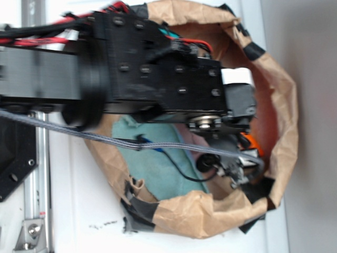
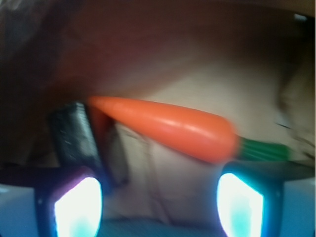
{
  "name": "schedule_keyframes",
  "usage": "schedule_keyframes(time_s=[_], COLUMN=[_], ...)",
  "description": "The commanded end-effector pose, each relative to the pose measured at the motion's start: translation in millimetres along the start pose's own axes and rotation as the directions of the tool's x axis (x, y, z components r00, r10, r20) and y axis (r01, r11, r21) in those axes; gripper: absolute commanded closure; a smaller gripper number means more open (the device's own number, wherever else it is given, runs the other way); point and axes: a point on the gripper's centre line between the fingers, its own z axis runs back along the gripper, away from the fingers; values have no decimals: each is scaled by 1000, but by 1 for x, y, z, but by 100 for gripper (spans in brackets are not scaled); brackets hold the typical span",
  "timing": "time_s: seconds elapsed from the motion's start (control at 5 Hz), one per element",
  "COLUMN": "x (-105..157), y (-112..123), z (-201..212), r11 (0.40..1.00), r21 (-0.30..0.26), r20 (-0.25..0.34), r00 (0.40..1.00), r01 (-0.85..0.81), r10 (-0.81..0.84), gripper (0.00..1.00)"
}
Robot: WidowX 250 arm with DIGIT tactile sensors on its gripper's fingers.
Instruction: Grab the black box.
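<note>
Wrist view: black box (image 2: 74, 136) on edge, long axis near-vertical, above spread pincer's (image 2: 158, 197) left finger.

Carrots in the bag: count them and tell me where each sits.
1. The orange toy carrot lies slantwise beyond the open tool fingers, its tip touching the black box at the left. The arm hides much of the bag, so others may be unseen.

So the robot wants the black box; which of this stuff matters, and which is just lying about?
Part of the job:
- black box
- gripper, open

Just lying about:
- toy carrot, its tip touching the box
- teal cloth
- brown paper bag, holding everything
</note>
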Motion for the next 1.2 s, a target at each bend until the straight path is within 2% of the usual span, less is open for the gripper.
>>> schedule_keyframes(time_s=[0.0,0.2,0.4,0.6,0.8,1.0], x=[5,0,0,0,-5,-15], y=[-36,-35,-29,-27,-20,23], z=[-19,-36,-41,-31,-3,47], r11=[987,990,993,993,994,997], r21=[-93,-57,-52,-51,-79,-12], r20=[23,6,-2,34,65,58], r00=[991,992,994,994,995,995], r01=[132,127,107,102,77,-74], r10=[-130,-127,-107,-100,-72,75], gripper=[0,54,100,100,100,100])
